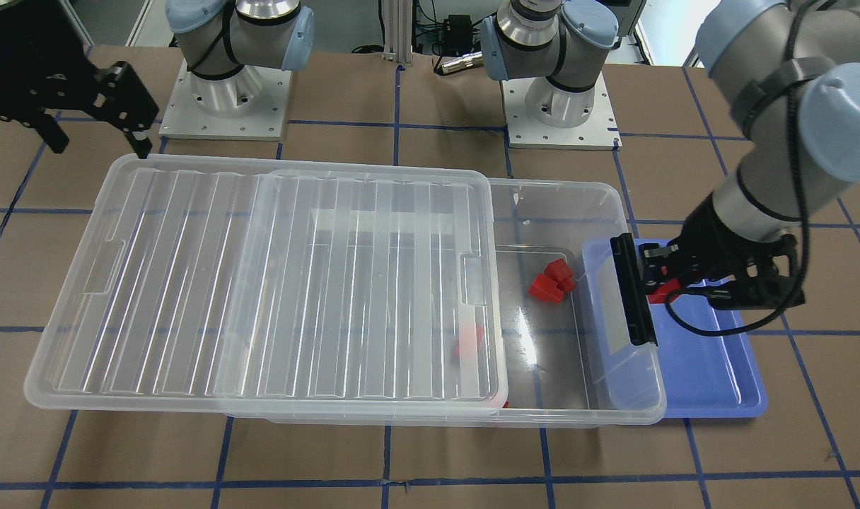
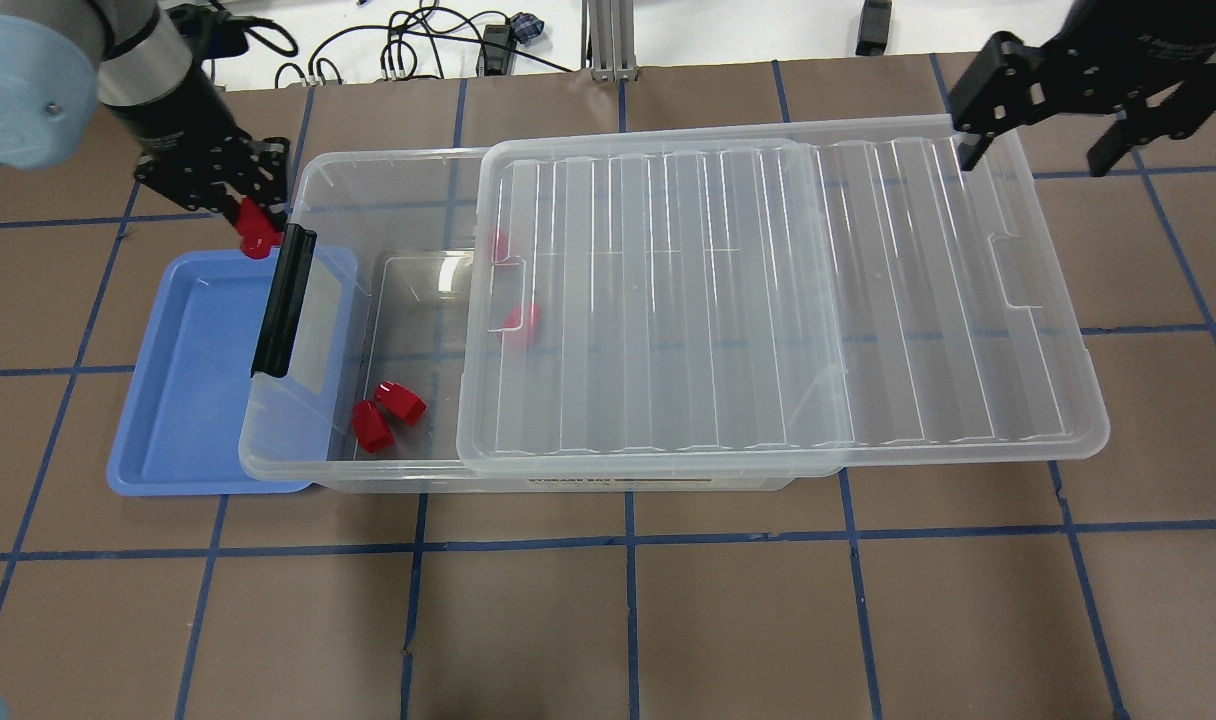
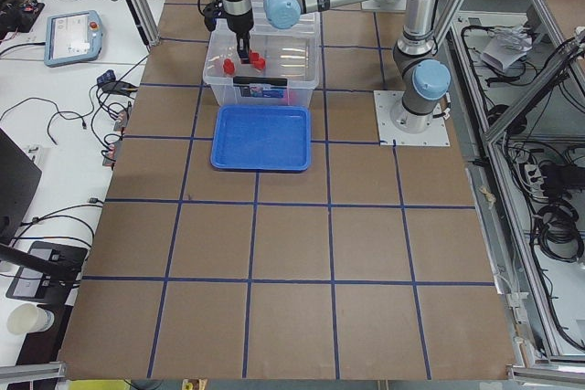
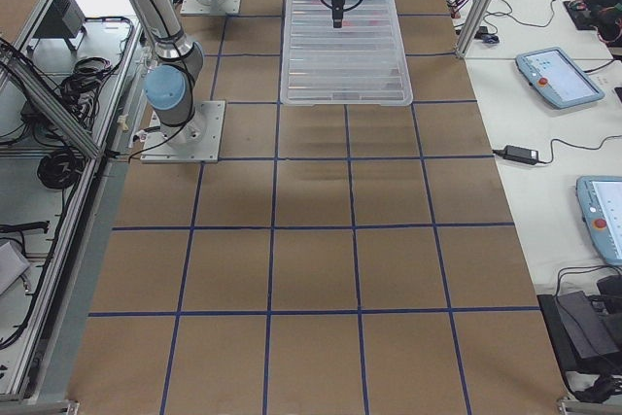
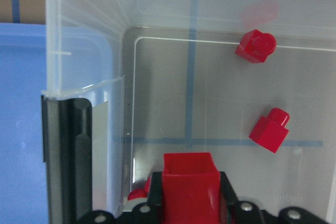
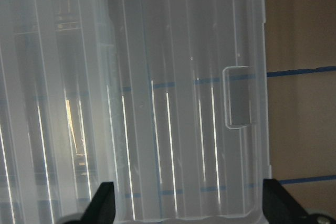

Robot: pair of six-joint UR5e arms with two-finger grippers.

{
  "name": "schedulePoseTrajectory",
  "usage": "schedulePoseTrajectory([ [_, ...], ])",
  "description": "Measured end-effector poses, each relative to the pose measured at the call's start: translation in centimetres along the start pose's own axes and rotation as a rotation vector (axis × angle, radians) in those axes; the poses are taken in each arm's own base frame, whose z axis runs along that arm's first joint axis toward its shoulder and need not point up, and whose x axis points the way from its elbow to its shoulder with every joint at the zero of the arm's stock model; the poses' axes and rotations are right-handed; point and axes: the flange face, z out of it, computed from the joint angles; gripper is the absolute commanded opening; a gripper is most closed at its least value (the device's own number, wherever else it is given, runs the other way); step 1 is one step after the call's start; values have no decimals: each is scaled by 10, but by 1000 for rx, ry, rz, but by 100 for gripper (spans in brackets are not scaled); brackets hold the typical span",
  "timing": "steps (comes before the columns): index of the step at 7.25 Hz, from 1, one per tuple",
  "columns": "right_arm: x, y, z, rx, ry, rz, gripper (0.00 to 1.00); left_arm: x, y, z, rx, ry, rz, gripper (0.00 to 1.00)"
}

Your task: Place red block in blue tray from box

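Overhead exterior: I see the left gripper (image 2: 251,222) clamped on the red block (image 2: 259,234), fingers on both sides, block hanging below them. It sits just beside the far end of the black latch handle (image 2: 283,300), in line with the far corner of the blue tray (image 2: 183,400). From the front-facing camera the same block (image 1: 660,292) shows in that gripper (image 1: 667,286) right next to the latch, with tray behind it. On the left wrist camera the block (image 5: 189,182) fills the bottom centre, pinched between the fingers (image 5: 227,192), hollow side facing the lens, with the box's end wall and floor below. I cannot tell whether it hangs over tray or box.

The box (image 2: 388,165) lies long-ways on the table (image 2: 668,620). Its latch end overlaps the tray's near side in view. The lid (image 2: 768,300) is slid toward the robot's right, leaving the latch end uncovered. Two loose red blocks (image 2: 388,410) lie together on the box floor, and two more show faintly through the lid.

The right gripper (image 2: 1038,150) hovers over the lid's far right corner with its jaws wide apart, holding nothing.
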Motion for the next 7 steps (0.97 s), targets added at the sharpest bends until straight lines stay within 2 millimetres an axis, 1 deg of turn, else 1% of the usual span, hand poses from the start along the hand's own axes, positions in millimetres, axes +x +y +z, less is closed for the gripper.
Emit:
schedulePoseTrajectory([
  [1, 35, -5, 2, -5, 9, -6, 100, -48, -2, 14, -22, 12, 37, 0],
  [2, 73, -8, 5, -13, 14, -31, 100, -86, -3, 43, -18, 25, 92, 0],
  [3, 115, -9, 11, -26, 16, -65, 100, -110, -3, 82, 16, 28, 128, 0],
  [4, 150, -8, 24, -49, 9, -92, 100, -120, 6, 127, 46, 26, 138, 0],
  [5, 172, -5, 45, -85, -7, -106, 100, -120, 18, 161, 66, 21, 138, 0],
  [6, 188, -7, 85, -125, -20, -110, 100, -116, 28, 184, 78, 15, 137, 56],
  [7, 198, -7, 131, -153, -20, -105, 100, -114, 33, 195, 86, 11, 137, 90],
])
